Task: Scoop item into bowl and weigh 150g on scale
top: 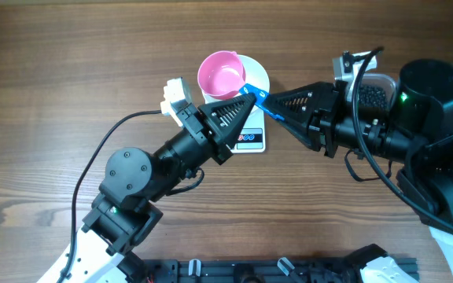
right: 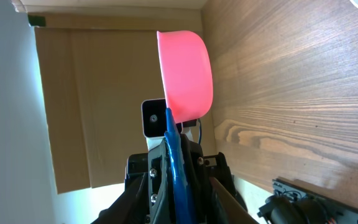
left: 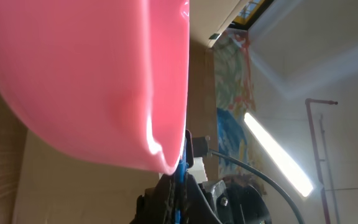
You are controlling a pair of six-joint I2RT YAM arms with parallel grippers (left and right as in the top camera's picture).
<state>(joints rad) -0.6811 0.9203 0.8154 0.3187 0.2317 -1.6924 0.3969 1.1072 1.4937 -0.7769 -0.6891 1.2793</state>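
A pink scoop (top: 220, 75) with a blue handle (top: 255, 96) hangs tilted over the white bowl (top: 258, 75), its cup showing nothing inside. The bowl rests on the white scale (top: 252, 141), whose red and blue buttons peek out under the arms. My left gripper (top: 245, 101) is shut on the handle from the lower left, and my right gripper (top: 268, 107) is closing on it from the right. The pink cup (left: 92, 74) fills the left wrist view above the left gripper (left: 180, 186). In the right wrist view the scoop (right: 185, 68) stands above the right gripper (right: 173, 180). The black item (top: 372, 96) lies in a clear tub.
The clear tub (top: 384, 79) sits at the right, mostly hidden under my right arm (top: 415, 134). My left arm (top: 140, 177) crosses the table's lower left. A black rail (top: 274, 271) runs along the front edge.
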